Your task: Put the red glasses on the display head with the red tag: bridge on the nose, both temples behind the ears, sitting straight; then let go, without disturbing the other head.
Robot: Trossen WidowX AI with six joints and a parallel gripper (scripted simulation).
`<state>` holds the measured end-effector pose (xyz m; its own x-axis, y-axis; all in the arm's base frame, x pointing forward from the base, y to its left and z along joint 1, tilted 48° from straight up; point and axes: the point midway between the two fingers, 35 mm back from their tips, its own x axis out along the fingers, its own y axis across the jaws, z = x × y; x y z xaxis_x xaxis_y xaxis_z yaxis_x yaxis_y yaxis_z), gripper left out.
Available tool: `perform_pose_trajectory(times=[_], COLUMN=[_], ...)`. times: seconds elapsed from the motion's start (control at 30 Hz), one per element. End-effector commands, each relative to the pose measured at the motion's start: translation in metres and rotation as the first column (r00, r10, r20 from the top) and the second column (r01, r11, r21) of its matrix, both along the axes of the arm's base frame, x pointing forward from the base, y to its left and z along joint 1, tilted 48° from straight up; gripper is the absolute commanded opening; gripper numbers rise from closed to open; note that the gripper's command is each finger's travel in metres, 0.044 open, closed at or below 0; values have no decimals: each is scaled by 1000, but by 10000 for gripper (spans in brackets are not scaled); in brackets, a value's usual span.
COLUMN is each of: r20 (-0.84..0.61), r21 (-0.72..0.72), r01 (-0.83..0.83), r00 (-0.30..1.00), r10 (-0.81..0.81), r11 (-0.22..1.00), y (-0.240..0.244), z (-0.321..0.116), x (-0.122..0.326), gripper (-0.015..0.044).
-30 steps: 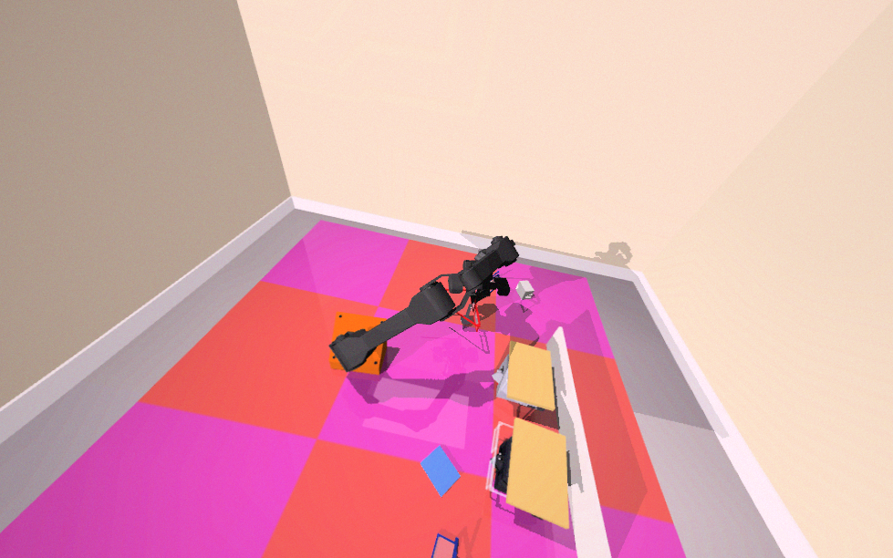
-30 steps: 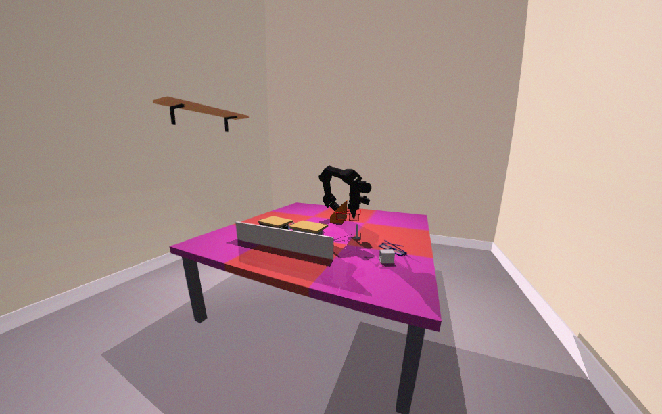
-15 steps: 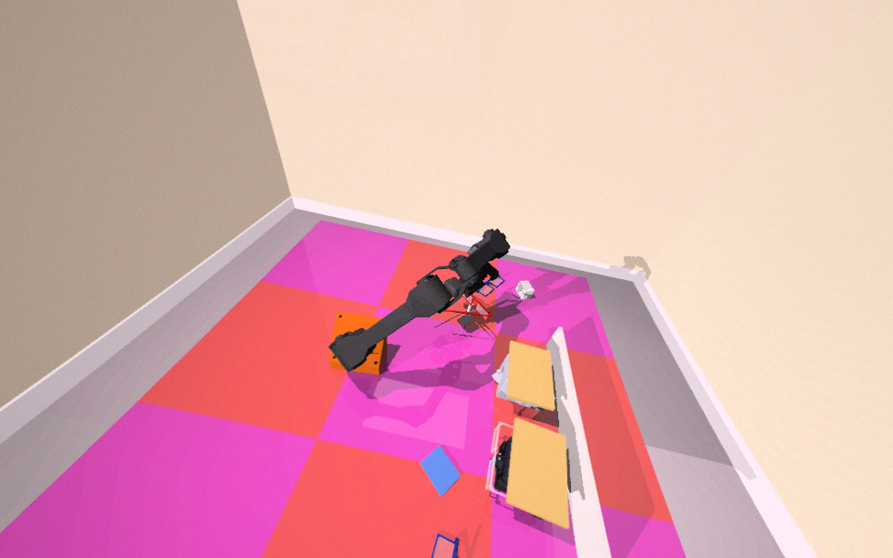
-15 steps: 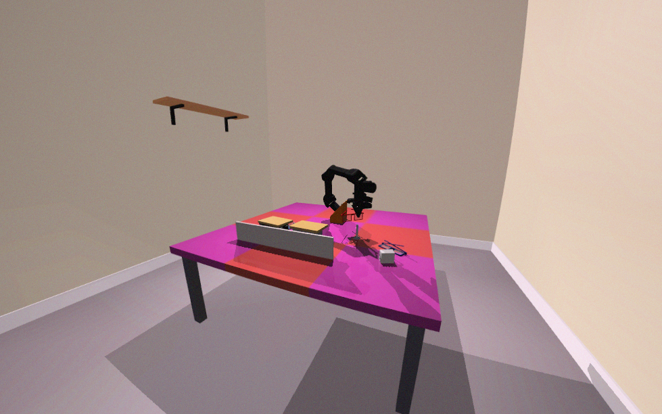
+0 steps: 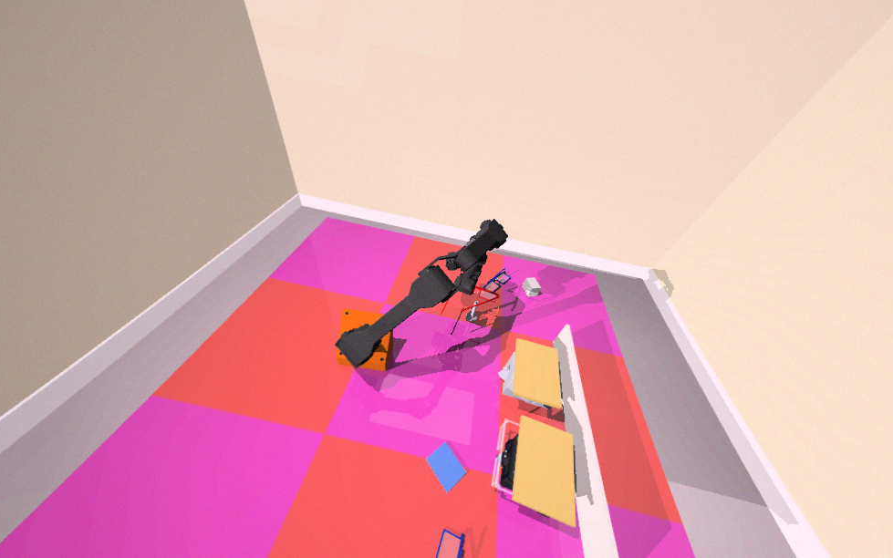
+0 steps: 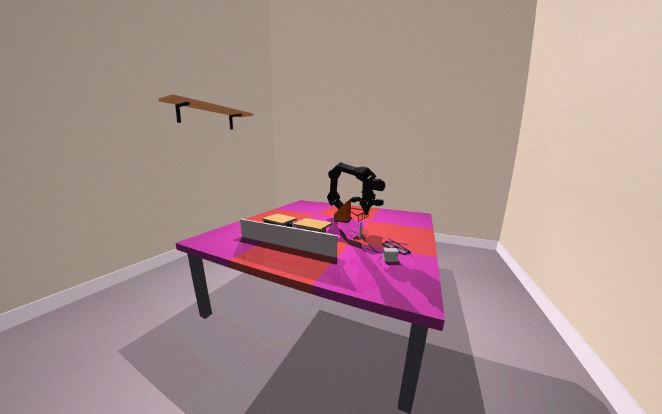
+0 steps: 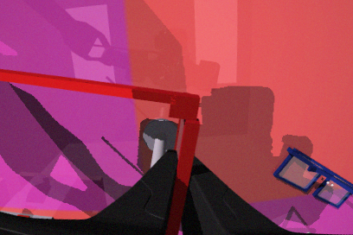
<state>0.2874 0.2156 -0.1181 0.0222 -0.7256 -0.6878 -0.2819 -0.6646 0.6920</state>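
Note:
My gripper [image 5: 472, 289] [image 6: 366, 212] [image 7: 178, 158] is shut on the red glasses [image 5: 481, 303] [image 6: 358, 217] [image 7: 86, 86], gripping a thin bar near a frame corner. The glasses hang in the air above a small grey stand with a post [image 5: 472, 314] [image 6: 360, 231] [image 7: 161, 134], clear of both heads. The heads are partly hidden under tan boards: a pale grey head [image 5: 506, 377] under one, a black head [image 5: 508, 463] under the other. I cannot make out the red tag in these views. The wrist view shows neither head clearly.
Tan boards [image 5: 537, 371] [image 6: 312, 224] cover the heads, with a long white wall [image 5: 577, 402] [image 6: 287, 239] behind them. Blue glasses [image 7: 298, 188] and a white cube [image 5: 531, 286] [image 6: 391, 255] lie beyond the stand. A blue square [image 5: 446, 467] lies farther along the table.

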Motion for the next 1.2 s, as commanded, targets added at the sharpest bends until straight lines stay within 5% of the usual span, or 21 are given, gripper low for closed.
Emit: perform_pose_trajectory(times=[0.0,0.23,1.17], r20=[-133,-303,-307], r21=[4,34,32], r01=[-122,-282,-286], r00=[984,911,909], r10=[122,279,282], r11=[992,959,958], y=[4,9,-35], z=[-6,-13,-54], x=[-9,-19,-18], gripper=[0,0,0])
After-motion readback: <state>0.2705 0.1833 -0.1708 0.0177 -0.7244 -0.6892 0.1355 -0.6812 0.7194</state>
